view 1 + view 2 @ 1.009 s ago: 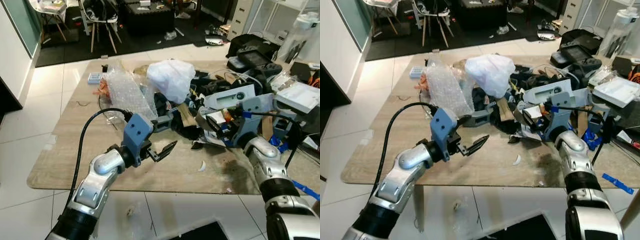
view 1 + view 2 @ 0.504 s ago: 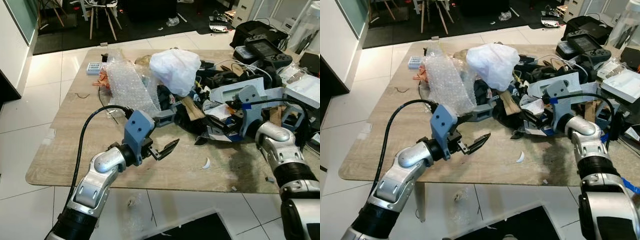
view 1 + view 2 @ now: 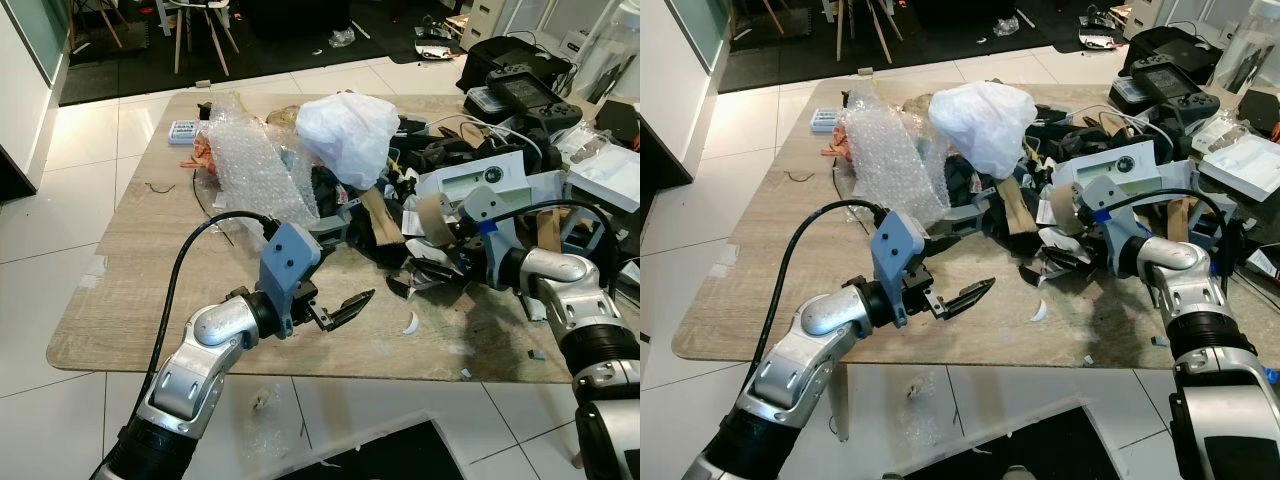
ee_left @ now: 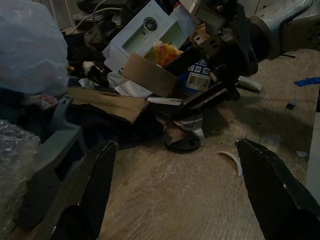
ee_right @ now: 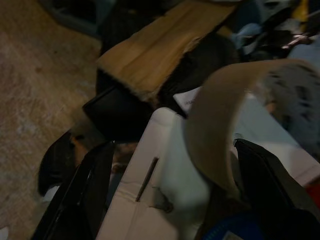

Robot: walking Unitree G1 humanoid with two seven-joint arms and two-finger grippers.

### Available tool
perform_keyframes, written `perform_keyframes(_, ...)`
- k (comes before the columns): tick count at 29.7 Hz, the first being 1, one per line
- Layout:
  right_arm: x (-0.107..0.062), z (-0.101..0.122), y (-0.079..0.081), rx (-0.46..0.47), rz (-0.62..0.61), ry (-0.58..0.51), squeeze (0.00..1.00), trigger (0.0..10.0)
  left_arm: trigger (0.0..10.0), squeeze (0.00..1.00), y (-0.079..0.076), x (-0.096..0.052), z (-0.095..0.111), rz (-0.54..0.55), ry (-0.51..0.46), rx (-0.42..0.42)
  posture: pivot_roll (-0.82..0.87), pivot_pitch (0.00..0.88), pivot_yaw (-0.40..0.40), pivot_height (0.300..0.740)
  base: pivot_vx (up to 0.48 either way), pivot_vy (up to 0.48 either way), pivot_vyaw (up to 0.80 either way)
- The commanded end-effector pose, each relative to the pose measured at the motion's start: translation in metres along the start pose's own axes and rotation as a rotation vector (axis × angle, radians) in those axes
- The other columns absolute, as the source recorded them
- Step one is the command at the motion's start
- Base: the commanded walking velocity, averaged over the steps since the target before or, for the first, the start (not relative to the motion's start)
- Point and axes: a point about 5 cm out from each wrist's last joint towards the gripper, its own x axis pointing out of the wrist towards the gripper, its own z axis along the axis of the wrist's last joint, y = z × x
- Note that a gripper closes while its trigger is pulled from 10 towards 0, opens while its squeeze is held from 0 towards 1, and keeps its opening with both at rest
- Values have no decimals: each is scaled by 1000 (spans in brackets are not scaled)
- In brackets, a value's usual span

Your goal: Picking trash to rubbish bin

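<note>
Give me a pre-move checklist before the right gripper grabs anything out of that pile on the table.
1. Right gripper at the pile's edge: ok, its fingers are open around white paper and a curl of tan tape.
2. One piece singled out: not ok, paper, tape and torn cardboard crowd together between the fingers.
3. Left gripper out of the way: ok, it hovers open over bare table, apart from the pile.
4. Loose scraps noted: ok, a small white curved scrap lies on the wood near the pile.
5. Bin in reach: cannot tell.
6. Nothing perched to topple: cannot tell, a white bag sits on top of the heap.
</note>
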Motion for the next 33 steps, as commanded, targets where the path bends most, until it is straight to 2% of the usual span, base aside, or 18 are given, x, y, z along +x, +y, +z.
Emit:
perform_keyframes(1,-2,-9,4,-3,30,50,0,10000,10000,0,-2,0,-4,-18,21,-8,-78,199,25,740,0,0,0)
perform_keyframes(4,-2,-12,5,-6,35,68,0,10000,10000,0,-3,1,-4,-27,23,-9,-78,193,24,740,0,0,0)
perform_keyframes(6,-2,-13,4,-13,30,77,0,9608,10000,0,-3,1,-4,-27,24,-5,-79,192,24,740,0,0,0)
perform_keyframes(7,-2,-13,4,-21,24,80,0,8314,10000,0,-2,1,-4,-24,23,-3,-80,189,23,740,0,0,0)
perform_keyframes(8,-2,-13,4,-26,21,82,0,8314,10000,0,-2,1,-4,-23,22,-2,-80,187,22,740,0,0,0)
perform_keyframes(9,-2,-13,3,-30,4,74,0,157,10000,0,-2,2,-4,-19,22,0,-82,183,23,740,0,0,0)
perform_keyframes(24,1,-8,3,-111,-65,33,0,0,10000,0,-2,6,-2,-19,2,-6,-93,151,22,740,0,0,0)
perform_keyframes(33,2,9,5,-142,-86,-66,0,0,10000,0,0,9,-2,-2,-13,-4,-102,115,13,740,0,0,0)
